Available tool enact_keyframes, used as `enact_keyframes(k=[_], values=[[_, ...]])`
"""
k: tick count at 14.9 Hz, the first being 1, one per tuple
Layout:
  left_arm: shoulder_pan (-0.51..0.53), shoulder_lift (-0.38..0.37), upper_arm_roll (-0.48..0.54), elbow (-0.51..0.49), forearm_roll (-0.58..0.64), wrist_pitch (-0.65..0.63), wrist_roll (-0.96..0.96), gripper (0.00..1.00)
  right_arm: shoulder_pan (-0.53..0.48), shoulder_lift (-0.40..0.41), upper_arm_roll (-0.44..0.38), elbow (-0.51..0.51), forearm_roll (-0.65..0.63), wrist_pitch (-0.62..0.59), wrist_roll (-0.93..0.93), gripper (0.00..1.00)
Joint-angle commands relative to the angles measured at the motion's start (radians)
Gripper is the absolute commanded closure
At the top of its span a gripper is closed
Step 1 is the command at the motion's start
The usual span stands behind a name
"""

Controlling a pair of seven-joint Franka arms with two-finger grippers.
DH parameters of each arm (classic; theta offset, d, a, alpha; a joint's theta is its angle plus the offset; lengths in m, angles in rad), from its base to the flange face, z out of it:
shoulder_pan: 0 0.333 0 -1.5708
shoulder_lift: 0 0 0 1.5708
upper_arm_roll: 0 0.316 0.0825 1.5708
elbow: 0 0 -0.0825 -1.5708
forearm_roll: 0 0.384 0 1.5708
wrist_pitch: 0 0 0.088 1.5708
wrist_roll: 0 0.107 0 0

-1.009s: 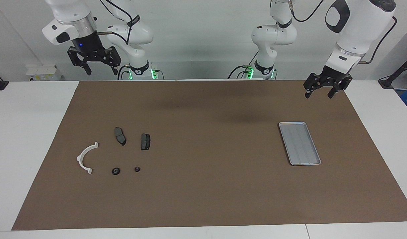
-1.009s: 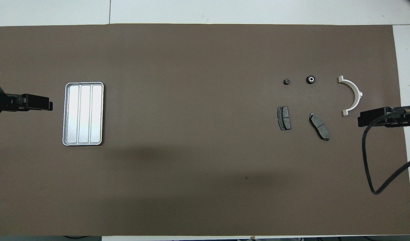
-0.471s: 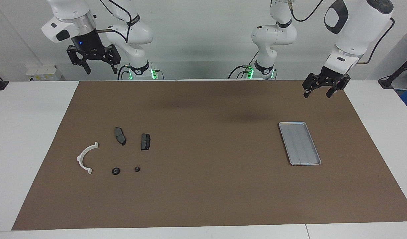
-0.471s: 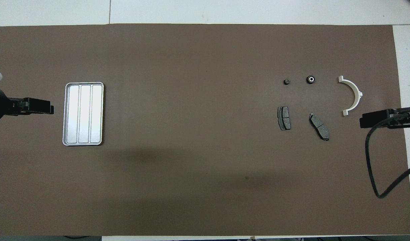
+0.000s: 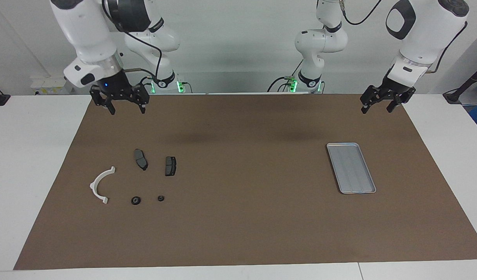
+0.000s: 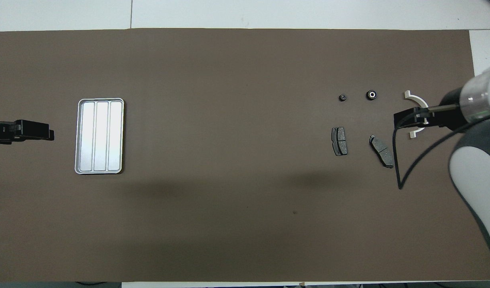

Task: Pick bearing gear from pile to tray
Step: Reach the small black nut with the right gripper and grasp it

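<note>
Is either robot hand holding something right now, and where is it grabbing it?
No, nothing is held. The right gripper hangs open in the air above the mat, and the left gripper hangs open too, waiting, high up to the side of the tray.

A flat silver-grey metal tray (image 6: 100, 136) with three lengthwise ribs lies on the brown mat (image 6: 229, 160) toward the left arm's end. Toward the right arm's end lie two dark grey plates (image 6: 339, 141), two small black round pieces (image 6: 371, 95) and a white curved bracket (image 6: 417, 100), partly covered by the right gripper (image 6: 409, 119).
</note>
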Motion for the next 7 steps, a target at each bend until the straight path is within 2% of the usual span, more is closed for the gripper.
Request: enact_keyframes(k=[1,5,7], values=[[0.013,-0.05,-0.005,-0.059,-0.014,-0.01,0.0,0.0,0.019,0.149,0.006,0.014,-0.027,0.12,0.079,0.0],[0.01,-0.065,-0.007,-0.083,-0.014,-0.016,-0.003,0.0,0.024,0.357,0.005,0.062,-0.038,0.289,0.169,0.0],[0.011,-0.065,-0.007,-0.083,-0.014,-0.012,-0.004,0.0,0.024,0.446,0.005,0.117,-0.046,0.306,0.194,0.0]])
